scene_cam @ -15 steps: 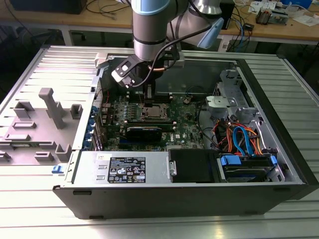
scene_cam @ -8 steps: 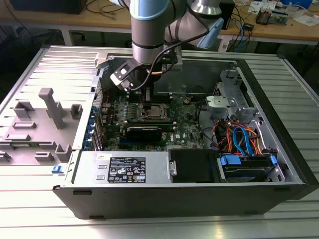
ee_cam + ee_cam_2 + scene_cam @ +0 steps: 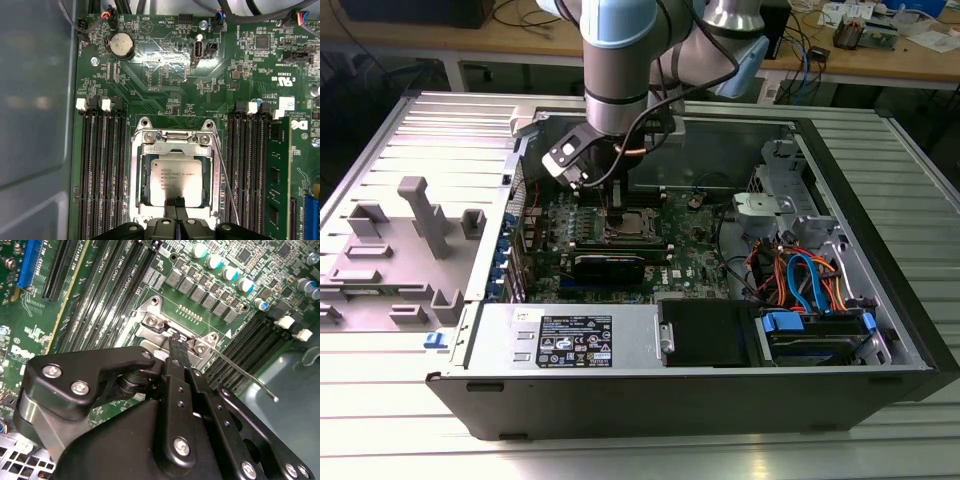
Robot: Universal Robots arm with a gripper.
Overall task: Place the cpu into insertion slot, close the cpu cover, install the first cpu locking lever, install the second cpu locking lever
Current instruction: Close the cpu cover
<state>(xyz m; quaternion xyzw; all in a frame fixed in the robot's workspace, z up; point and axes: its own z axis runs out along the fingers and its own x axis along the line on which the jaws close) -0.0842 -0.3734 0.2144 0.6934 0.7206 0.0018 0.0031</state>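
The cpu lies in the slot with the cover down over it, the tool clenched, holding nothing, its tip on the cover's edge; best to press straight down, gently, since 1 lever beside it looks unlatched.

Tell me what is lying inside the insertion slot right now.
The cpu lies flat in the insertion slot, its silver top showing through the cpu cover. The gripper hides one edge; the slot's contacts beneath are covered.
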